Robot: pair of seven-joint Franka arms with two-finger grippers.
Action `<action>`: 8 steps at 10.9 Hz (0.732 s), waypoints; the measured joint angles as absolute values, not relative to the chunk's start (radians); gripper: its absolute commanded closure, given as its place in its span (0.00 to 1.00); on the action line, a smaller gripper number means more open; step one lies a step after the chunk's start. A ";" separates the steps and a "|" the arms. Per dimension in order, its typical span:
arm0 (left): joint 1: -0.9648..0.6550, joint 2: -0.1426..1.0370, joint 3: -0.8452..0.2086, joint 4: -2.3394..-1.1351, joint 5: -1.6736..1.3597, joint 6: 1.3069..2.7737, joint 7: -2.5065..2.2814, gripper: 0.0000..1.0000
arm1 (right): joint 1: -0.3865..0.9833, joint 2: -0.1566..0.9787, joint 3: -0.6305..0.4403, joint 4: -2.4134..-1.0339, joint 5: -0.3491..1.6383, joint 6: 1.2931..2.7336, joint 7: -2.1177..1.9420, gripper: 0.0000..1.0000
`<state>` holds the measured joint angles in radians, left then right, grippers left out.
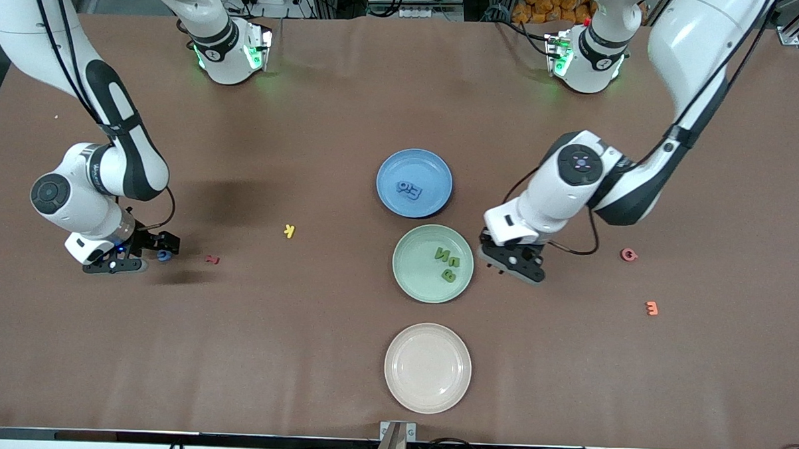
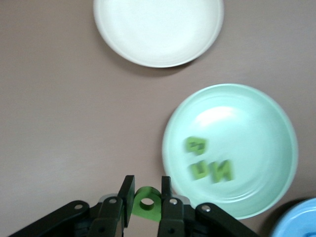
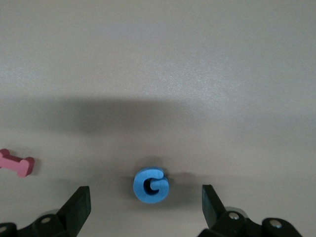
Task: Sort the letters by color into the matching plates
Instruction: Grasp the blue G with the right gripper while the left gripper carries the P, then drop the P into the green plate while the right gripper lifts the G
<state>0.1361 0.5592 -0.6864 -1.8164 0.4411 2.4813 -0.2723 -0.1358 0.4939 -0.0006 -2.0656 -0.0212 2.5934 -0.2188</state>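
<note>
My left gripper [image 1: 499, 261] hangs just off the rim of the mint green plate [image 1: 415, 251], toward the left arm's end of the table. It is shut on a green letter [image 2: 147, 202] with a round hole. Three green letters [image 1: 448, 263] lie in that plate [image 2: 247, 113]. Blue letters [image 1: 409, 190] lie in the blue plate [image 1: 395, 168]. The beige plate [image 1: 428, 367] holds nothing. My right gripper [image 1: 162, 253] is low over the table at the right arm's end, open, with a blue G [image 3: 151, 185] lying between its fingers, touched by neither.
A pink letter [image 1: 212, 260] lies beside the blue G, and a yellow letter [image 1: 289, 231] lies between it and the plates. A red letter [image 1: 629, 255] and an orange letter [image 1: 651, 308] lie toward the left arm's end.
</note>
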 measured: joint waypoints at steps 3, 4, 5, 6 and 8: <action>-0.146 0.637 -0.515 -1.712 0.465 2.482 -0.515 1.00 | -0.137 0.517 0.000 -2.070 -0.021 2.624 -0.219 0.07; -0.245 0.657 -0.447 -1.684 0.465 2.482 -0.577 1.00 | -0.137 0.520 0.000 -2.075 -0.021 2.636 -0.219 0.18; -0.317 0.674 -0.397 -1.664 0.465 2.482 -0.626 1.00 | -0.137 0.523 0.000 -2.081 -0.021 2.650 -0.219 0.22; -0.360 0.689 -0.368 -1.645 0.465 2.482 -0.650 1.00 | -0.137 0.527 0.001 -2.086 -0.021 2.658 -0.220 0.30; -0.378 0.713 -0.355 -1.618 0.465 2.482 -0.668 0.38 | -0.137 0.530 0.001 -2.089 -0.021 2.661 -0.221 0.48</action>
